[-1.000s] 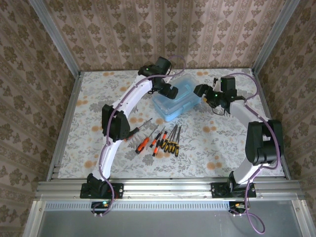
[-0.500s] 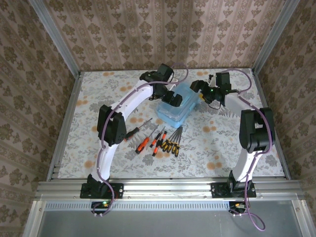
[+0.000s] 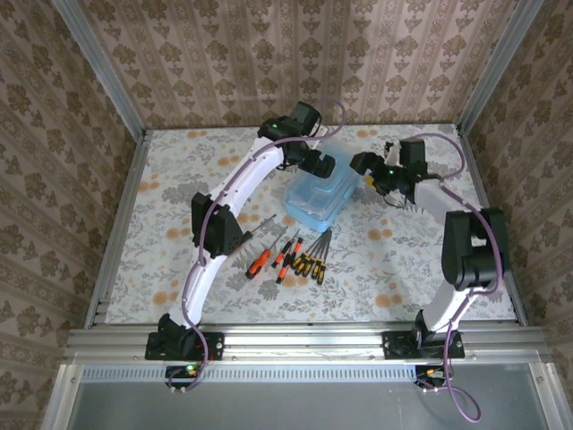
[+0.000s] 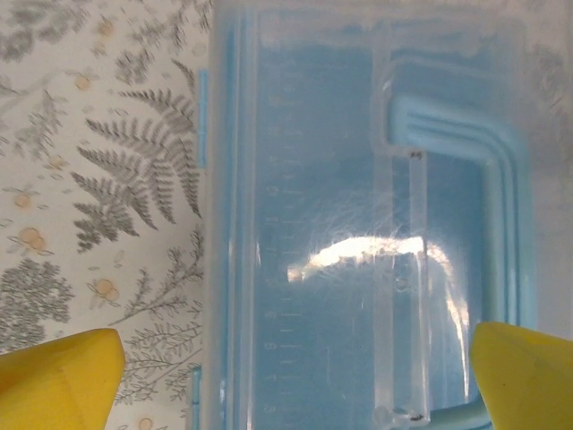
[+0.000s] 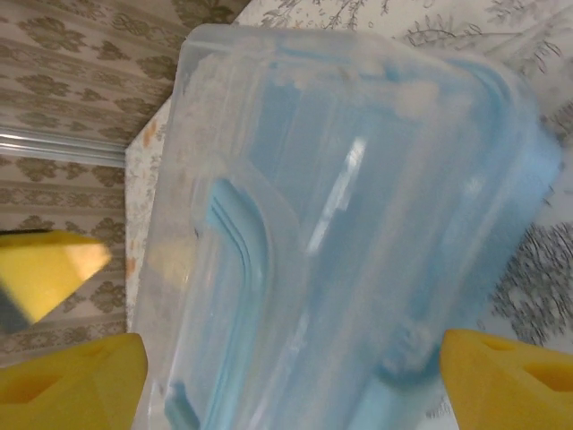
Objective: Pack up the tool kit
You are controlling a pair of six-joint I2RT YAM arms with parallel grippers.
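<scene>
Resting on the patterned worktop, the translucent blue case sat toward the far middle, lid side up, with both arms reaching in over it. The left gripper hovered above the case's far left corner. In the left wrist view its yellow fingertips were spread as wide as they go: one stood over bare worktop, apart from the case wall, and the other overlapped the side with the moulded handle. The right gripper came in from the right end. In the right wrist view its yellow fingertips stood wide astride the case, which looked tilted between them. Whether they pressed on the walls could not be told. A row of screwdrivers, some orange-handled and some black and yellow, lay loose on the worktop just on the near side of the case, outside it.
</scene>
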